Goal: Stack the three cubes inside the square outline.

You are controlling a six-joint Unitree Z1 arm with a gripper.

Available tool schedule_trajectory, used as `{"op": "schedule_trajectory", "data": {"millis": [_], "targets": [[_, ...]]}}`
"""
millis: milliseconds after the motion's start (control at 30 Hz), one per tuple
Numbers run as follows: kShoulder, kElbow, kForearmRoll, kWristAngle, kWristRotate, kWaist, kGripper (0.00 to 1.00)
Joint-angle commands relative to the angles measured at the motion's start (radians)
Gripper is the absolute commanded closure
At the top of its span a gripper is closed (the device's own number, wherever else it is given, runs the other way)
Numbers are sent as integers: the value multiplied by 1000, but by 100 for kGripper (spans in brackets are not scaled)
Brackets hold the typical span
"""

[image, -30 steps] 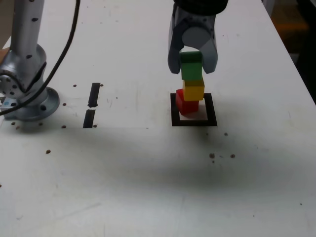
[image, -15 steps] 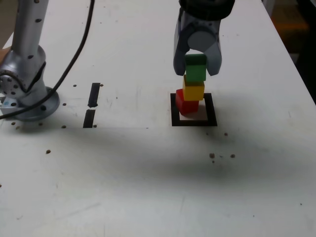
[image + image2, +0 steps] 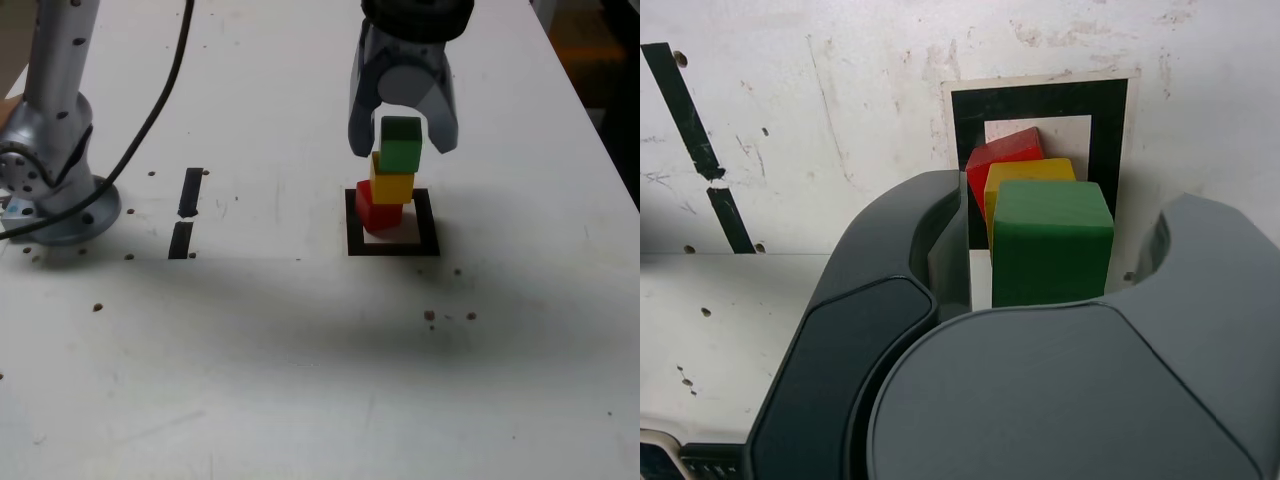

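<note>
Your gripper (image 3: 403,135) sits over the stack with its fingers spread apart, one on each side of the green cube (image 3: 401,145); in the wrist view there is a visible gap between the green cube (image 3: 1051,243) and both fingers (image 3: 942,240), so nothing is clamped. Green rests on the yellow cube (image 3: 392,185), yellow on the red cube (image 3: 377,212), and red stands inside the square outline (image 3: 391,247), toward its far corner on the exterior view's left, edge close to the tape. The tower is not plumb: green overhangs yellow toward the exterior view's right, and red is twisted relative to the two above, clearest in the wrist view. You look to be at the release step, with the last cube placed and all three stacked. The next move calls for a straight vertical lift, keeping the fingers wide so neither pad brushes green on the way up. Any sideways drift risks tipping the offset top block. The two short tape strips (image 3: 187,211) on the table (image 3: 300,350) lie well apart and play no part.
</note>
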Motion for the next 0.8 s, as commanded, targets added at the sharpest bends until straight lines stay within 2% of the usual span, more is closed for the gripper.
{"op": "schedule_trajectory", "data": {"millis": [0,200,267,367,500,667,767], "targets": [[3,0,1,-2,2,2,3],[-22,-1,24,6,-8,2,2],[-63,1,45,14,-20,1,2],[-209,30,82,21,-38,-11,1],[-405,134,107,-7,-40,-25,1],[-503,281,97,-27,-35,-15,1],[-542,428,41,-41,-27,-3,1]]}}
